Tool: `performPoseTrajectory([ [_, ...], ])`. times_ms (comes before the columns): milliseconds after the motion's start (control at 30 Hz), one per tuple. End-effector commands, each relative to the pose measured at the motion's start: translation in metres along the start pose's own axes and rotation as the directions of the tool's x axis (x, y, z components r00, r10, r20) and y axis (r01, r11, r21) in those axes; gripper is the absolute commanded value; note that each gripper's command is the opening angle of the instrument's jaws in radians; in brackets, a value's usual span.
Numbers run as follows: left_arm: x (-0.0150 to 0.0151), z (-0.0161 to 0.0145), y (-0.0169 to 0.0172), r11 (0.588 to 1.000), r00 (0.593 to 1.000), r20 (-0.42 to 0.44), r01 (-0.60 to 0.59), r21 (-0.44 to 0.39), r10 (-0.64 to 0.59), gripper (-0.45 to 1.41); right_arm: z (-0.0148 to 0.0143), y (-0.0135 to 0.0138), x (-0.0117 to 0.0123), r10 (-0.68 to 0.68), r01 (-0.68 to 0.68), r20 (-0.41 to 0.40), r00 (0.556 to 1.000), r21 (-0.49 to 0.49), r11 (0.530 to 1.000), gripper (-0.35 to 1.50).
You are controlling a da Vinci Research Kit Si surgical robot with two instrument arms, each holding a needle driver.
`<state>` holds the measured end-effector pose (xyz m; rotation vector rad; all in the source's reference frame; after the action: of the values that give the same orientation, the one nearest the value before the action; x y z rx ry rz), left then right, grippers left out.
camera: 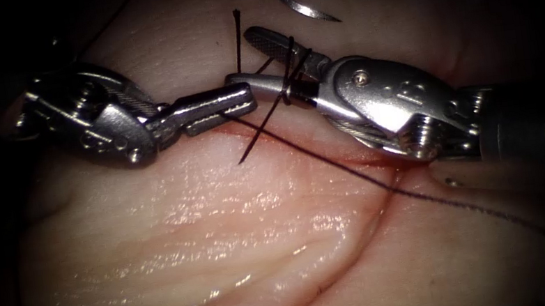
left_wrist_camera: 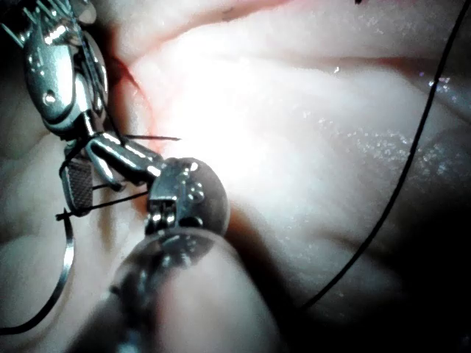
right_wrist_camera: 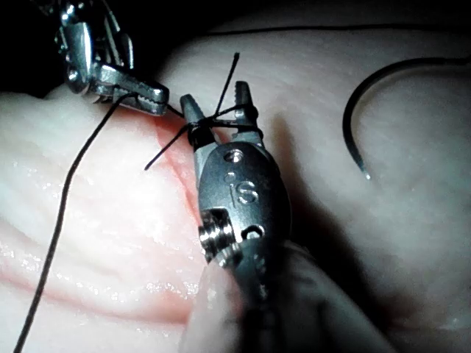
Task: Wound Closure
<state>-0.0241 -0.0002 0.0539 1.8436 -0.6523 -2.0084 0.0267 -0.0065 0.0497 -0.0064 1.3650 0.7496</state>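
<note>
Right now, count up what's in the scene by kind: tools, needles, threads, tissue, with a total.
Tools: 2, the left tool shut on the thread, the right tool open with thread looped around its jaws, holding nothing
Needles: 1, the needle lying free on the tissue, held by neither tool
Threads: 1
Tissue: 1, the tissue with its cut
Total: 5

Curved needle (camera: 298,2) lies free on tissue (camera: 227,236).

needle (camera: 298,3) behind right tool (camera: 259,60) | thread (camera: 290,70) around its jaws
</note>
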Motion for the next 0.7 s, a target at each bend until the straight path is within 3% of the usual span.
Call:
performPoseTrajectory([
  [33,-0.0005,0.0006,0.0001,1.000,1.000,-0.001,-0.001,0.000,0.001,-0.45,0.0013,0.0002,-0.0002,0.005,-0.005,0.002,1.000,-0.006,1.000,0.56],
  [433,-0.0007,0.0006,0.0000,1.000,1.000,0.000,-0.001,0.000,0.001,-0.45,0.0033,0.0000,-0.0002,0.021,-0.021,-0.004,1.000,-0.005,1.000,0.62],
  [700,-0.0005,0.0006,0.0001,1.000,1.000,0.002,-0.001,0.001,0.001,-0.45,0.0035,-0.0003,0.0006,0.033,-0.034,-0.028,0.999,-0.017,0.999,0.46],
])
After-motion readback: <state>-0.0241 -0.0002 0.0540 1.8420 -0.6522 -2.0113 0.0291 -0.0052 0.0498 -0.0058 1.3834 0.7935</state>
